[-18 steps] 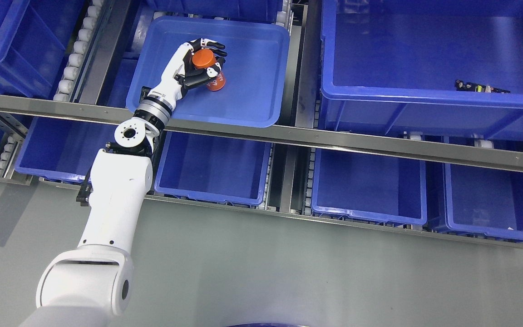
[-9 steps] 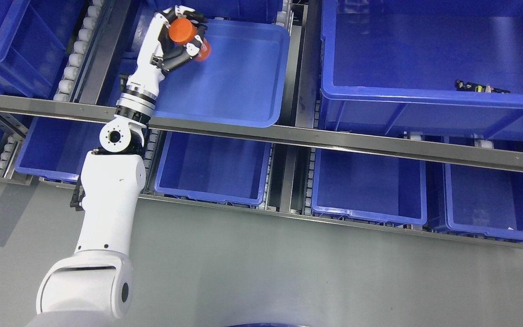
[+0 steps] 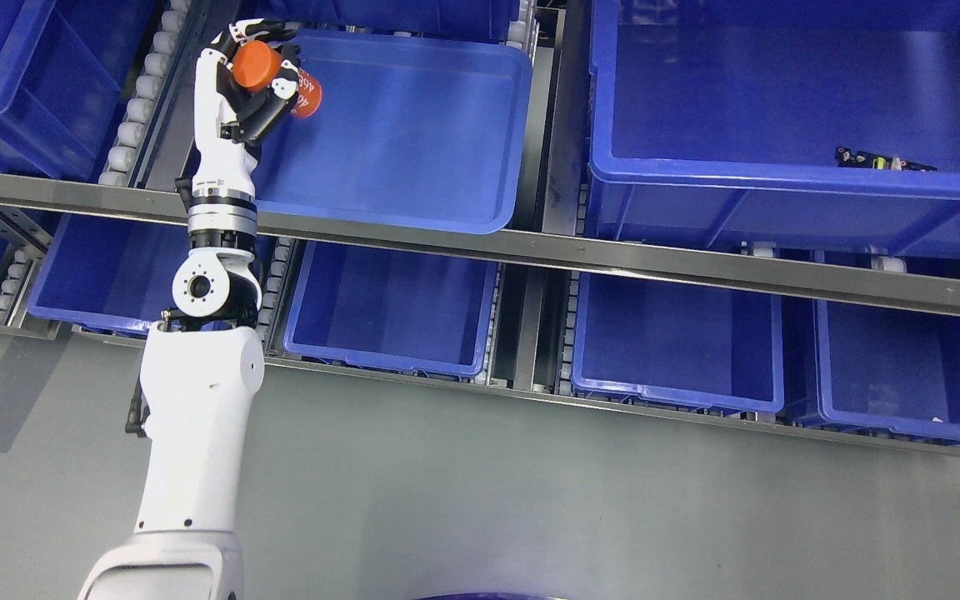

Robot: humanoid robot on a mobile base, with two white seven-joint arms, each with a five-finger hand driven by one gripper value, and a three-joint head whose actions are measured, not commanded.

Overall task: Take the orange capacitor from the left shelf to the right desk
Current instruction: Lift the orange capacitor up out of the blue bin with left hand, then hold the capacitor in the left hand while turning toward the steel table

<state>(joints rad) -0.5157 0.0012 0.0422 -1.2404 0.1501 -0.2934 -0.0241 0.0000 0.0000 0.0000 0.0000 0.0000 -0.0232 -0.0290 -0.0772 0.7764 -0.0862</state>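
My left hand [image 3: 257, 75] is shut on the orange capacitor [image 3: 277, 77], a short orange cylinder with white print on its side. The hand holds it lifted over the upper left corner of a shallow blue tray [image 3: 447, 167] on the upper shelf level. The capacitor lies tilted, its round end toward the upper left. The white left arm rises from the bottom left, crossing the metal shelf rail [image 3: 530, 250]. The right arm does not show.
A deep blue bin [image 3: 780, 192] to the right holds a small dark part [image 3: 884, 159]. Several blue bins [image 3: 672, 342] sit on the lower level. White rollers [image 3: 142, 92] run along the tray's left. Grey floor [image 3: 488, 500] fills the foreground.
The left hand lifted the capacitor out of the tray's middle and carried it up and to the left, over the tray's corner. The forearm swung from slanted to nearly upright.
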